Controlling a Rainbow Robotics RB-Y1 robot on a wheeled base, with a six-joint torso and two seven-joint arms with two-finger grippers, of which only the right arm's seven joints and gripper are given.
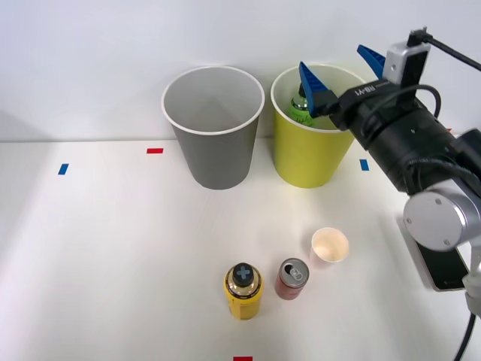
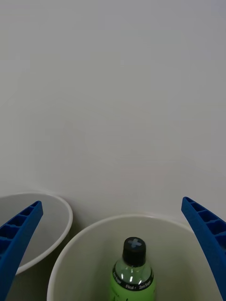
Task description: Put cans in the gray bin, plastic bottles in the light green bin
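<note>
Gray bin [image 1: 214, 128]: tapered round, white rim, pale inside, standing left of light green bin [image 1: 310, 154]. Green plastic bottle [image 2: 133, 274], black screw cap, upright inside light green bin. Yellow bottle [image 1: 243, 291], red can [image 1: 291, 278], pale paper cup [image 1: 329, 247] on white table [image 1: 113, 263]. Right gripper [image 1: 342, 74]: ribbed blue fingers spread wide above light green bin, holding nothing.

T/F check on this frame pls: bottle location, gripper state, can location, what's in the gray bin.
1. The green bottle stands inside the light green bin. True.
2. The right gripper is shut on the bottle. False: its fingers are spread open above the bin, holding nothing.
3. The red can is in the gray bin. False: it stands on the table beside the paper cup.
4. A yellow bottle stands left of the can. True.
</note>
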